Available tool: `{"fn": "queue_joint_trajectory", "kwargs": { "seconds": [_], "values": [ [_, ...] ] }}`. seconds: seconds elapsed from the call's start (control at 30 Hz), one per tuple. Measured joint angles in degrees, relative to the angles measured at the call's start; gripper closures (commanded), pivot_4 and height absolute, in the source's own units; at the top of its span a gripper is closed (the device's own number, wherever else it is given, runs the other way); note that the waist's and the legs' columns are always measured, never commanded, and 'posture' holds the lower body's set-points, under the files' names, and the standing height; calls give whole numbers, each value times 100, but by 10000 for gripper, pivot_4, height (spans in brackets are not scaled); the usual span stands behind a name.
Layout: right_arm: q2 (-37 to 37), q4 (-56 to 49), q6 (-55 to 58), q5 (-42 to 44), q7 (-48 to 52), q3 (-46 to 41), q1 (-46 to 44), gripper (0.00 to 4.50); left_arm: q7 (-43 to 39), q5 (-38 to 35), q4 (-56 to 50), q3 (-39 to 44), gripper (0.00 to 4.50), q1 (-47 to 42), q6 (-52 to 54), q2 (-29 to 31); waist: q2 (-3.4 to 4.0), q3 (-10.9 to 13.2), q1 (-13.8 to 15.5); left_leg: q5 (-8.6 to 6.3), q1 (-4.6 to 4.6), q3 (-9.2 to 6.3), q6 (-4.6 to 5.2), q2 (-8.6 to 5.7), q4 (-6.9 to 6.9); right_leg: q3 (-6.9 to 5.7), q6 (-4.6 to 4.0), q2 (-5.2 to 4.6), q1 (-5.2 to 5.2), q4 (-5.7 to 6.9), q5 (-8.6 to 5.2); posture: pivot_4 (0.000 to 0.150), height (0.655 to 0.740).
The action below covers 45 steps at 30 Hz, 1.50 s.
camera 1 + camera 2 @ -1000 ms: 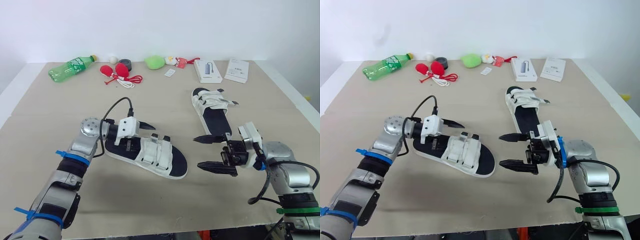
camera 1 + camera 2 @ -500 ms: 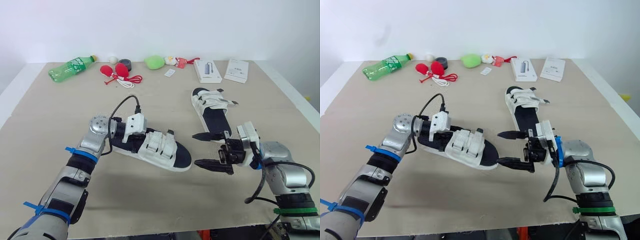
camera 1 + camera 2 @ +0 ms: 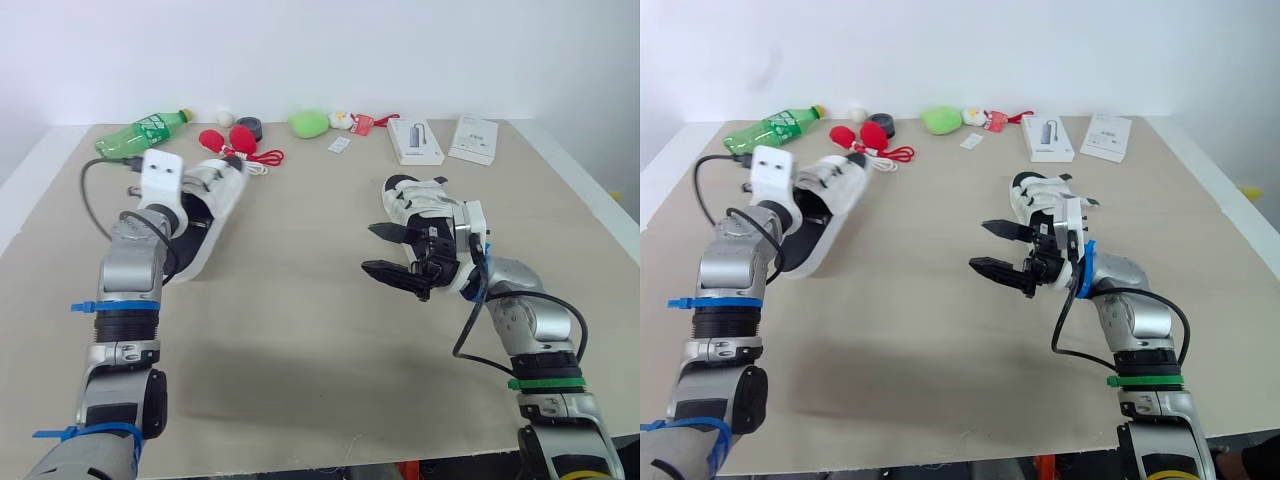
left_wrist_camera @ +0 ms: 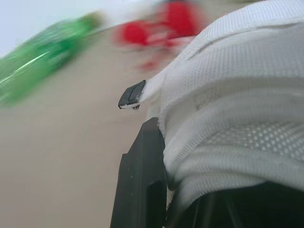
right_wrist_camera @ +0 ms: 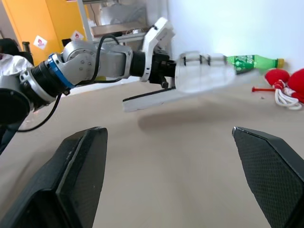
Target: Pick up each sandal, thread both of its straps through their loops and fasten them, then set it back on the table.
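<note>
Left eye view, change: I had swung the sandal from mid-table up to 10 o'clock, lifted clear; pick-up done, fastening I judged still ahead.
Left gripper: pinched on the sandal beside its straps.
Right gripper: fingers spread, empty, at 3 o'clock, before the second sandal.
Sandal axis: toe toward 1 o'clock, heel toward 7, tilted.
</note>
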Motion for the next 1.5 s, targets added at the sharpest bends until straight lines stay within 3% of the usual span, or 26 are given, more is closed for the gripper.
{"fn": "queue_joint_trajectory", "kwargs": {
  "seconds": [0.2, 0.4, 0.57, 0.7, 0.73, 0.97, 1.17, 1.3, 1.5],
  "values": [
    [77, 269, -161, -182, 169, 113, -134, 0, 841, 133, 115, 29, 44890, -41, 310, -183, -3, 2, 18, 13, -9, -30, -21, -9, 4, -23, -3, -2, 1, 0, 7, 1500, 7400],
    [178, 456, -556, -456, 173, 118, -287, 0, 859, 57, 540, -86, 44890, -133, 178, -103, -3, 2, 6, 19, -8, -42, -31, -9, -1, -35, -5, -1, 3, 0, 8, 1500, 7400],
    [199, 554, -713, -617, 174, 119, -288, 0, 779, -109, 675, -57, 23825, -133, 68, -67, -3, 2, 8, 20, -8, -45, -32, -8, -3, -38, -6, -2, 4, 0, 8, 1500, 7400],
    [207, 606, -755, -634, 177, 119, -292, 0, 678, -210, 784, -57, 2549, -158, 3, 41, -3, 2, 7, 21, -8, -45, -34, -9, -3, -39, -6, -2, 5, 1, 8, 1500, 7400],
    [213, 616, -754, -636, 179, 119, -297, 0, 666, -229, 772, -55, 505, -160, 10, 59, -3, 2, 7, 21, -8, -45, -34, -9, -3, -39, -6, -2, 5, 1, 8, 1500, 7400],
    [210, 762, -790, -735, 221, 139, -351, 0, 257, -606, -385, -61, 505, 247, 376, 169, -3, 2, -5, 21, -10, -46, -35, -8, -6, -39, -6, -2, 3, 0, 8, 1500, 7400],
    [174, 874, -825, -737, 345, 114, -373, 0, -1300, -1297, -2207, -207, 505, 1730, 203, 994, 0, 3, -52, 21, -3, -43, -36, -5, -12, -38, -21, -2, 5, 2, 6, 1500, 7400],
    [32, 987, -851, -739, 557, 100, -353, 0, -2404, -1596, -2466, -178, 505, 2672, -214, 1765, 3, 6, -47, 24, 3, -42, -33, 0, -7, -45, -27, -3, 8, 4, 4, 1500, 7400],
    [-27, 1084, -866, -748, 687, 99, -365, 0, -3511, -2048, -2306, 83, 505, 3154, -858, 2273, 3, 6, -26, 32, 4, -30, -35, 0, 0, -46, -56, -15, 7, 2, 1, 1500, 7400]
  ]
}}
